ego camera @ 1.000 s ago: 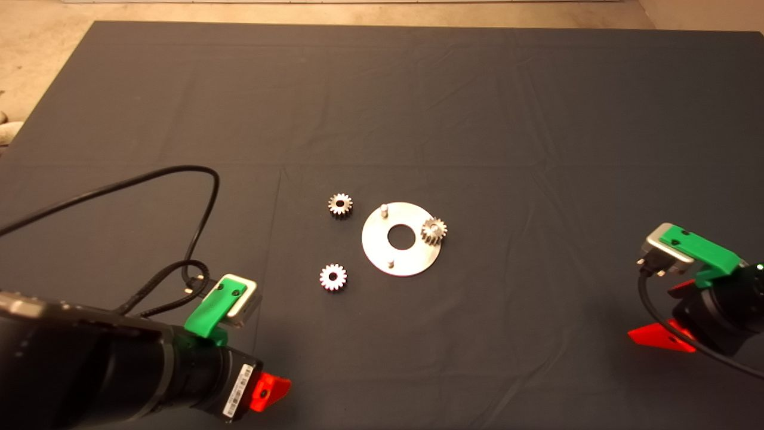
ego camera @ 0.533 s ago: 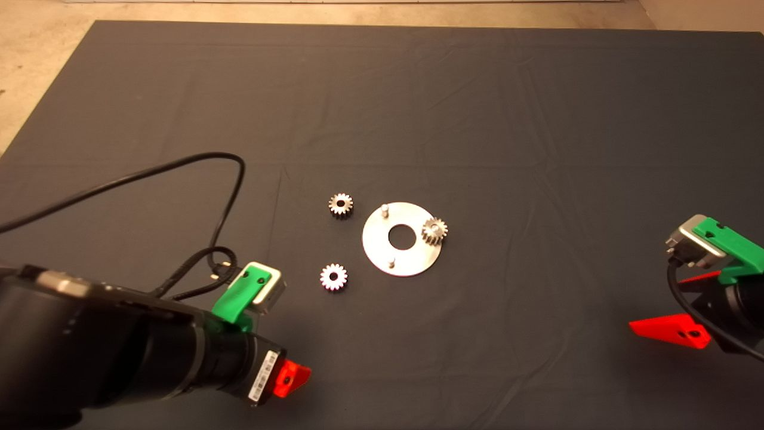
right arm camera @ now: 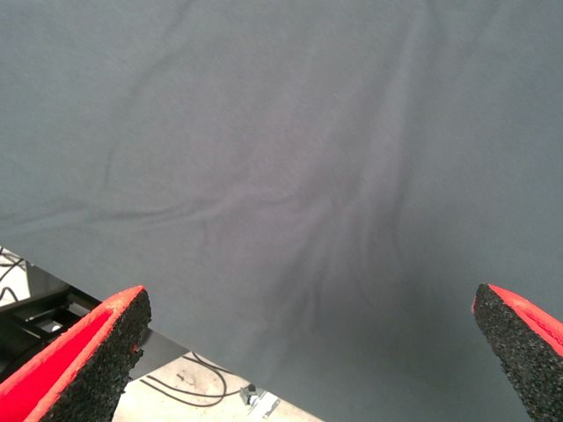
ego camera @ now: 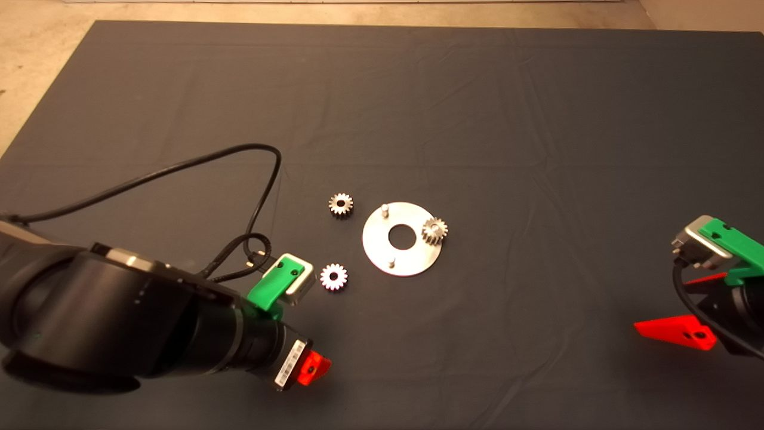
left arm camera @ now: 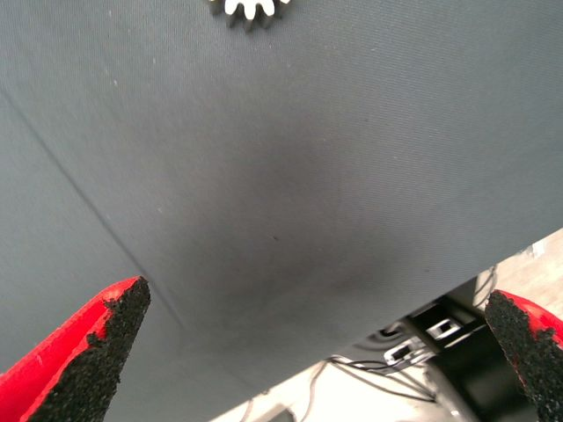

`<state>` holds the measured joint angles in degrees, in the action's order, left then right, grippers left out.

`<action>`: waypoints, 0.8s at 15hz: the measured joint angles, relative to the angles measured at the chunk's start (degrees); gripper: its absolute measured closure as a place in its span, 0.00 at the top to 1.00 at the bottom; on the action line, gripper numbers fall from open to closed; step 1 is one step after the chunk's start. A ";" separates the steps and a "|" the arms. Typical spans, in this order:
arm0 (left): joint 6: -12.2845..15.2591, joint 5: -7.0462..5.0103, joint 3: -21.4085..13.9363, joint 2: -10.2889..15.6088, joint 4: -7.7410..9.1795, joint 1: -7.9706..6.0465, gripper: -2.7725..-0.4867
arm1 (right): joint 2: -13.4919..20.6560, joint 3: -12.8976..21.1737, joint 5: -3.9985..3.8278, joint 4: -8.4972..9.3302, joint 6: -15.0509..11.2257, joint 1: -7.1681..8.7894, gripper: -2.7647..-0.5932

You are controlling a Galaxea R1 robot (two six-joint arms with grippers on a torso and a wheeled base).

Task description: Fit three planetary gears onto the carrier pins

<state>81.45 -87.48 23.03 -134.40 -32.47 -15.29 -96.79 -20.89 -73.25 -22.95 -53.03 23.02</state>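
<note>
One gear [ego camera: 434, 230] pinned, left hand [left arm camera: 317, 352] spread

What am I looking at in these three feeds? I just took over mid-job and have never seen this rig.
The wide picture looks down from the robot's head at a dark mat. The other two come from cameras on each wrist, looking past that arm's red fingers. The left end effector is open and empty, near a loose gear. The right end effector, also open and empty, waits at the mat's right edge. In the middle lies a shiny disc with three upright pins. One gear sits on a pin; two pins are bare. A second loose gear lies beside the disc.
</note>
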 joint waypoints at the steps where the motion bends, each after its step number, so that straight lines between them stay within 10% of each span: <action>1: -1.34 0.02 0.39 0.00 -0.08 0.00 0.99 | 0.00 0.00 0.00 0.00 0.00 0.00 0.99; 3: -2.84 0.00 0.91 0.36 -1.08 0.02 0.99 | 2.30 0.50 -0.26 0.00 0.03 0.00 0.99; 8: -6.27 0.07 2.94 0.91 -12.56 0.56 0.99 | 2.44 0.95 -0.01 0.02 0.02 -0.01 0.99; 12: -11.64 0.44 7.37 1.08 -21.16 5.34 0.99 | 5.03 1.46 -0.17 0.06 0.02 0.00 0.99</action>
<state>69.82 -87.04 30.40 -133.32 -53.63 -9.95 -91.76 -19.43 -73.42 -22.89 -53.00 23.02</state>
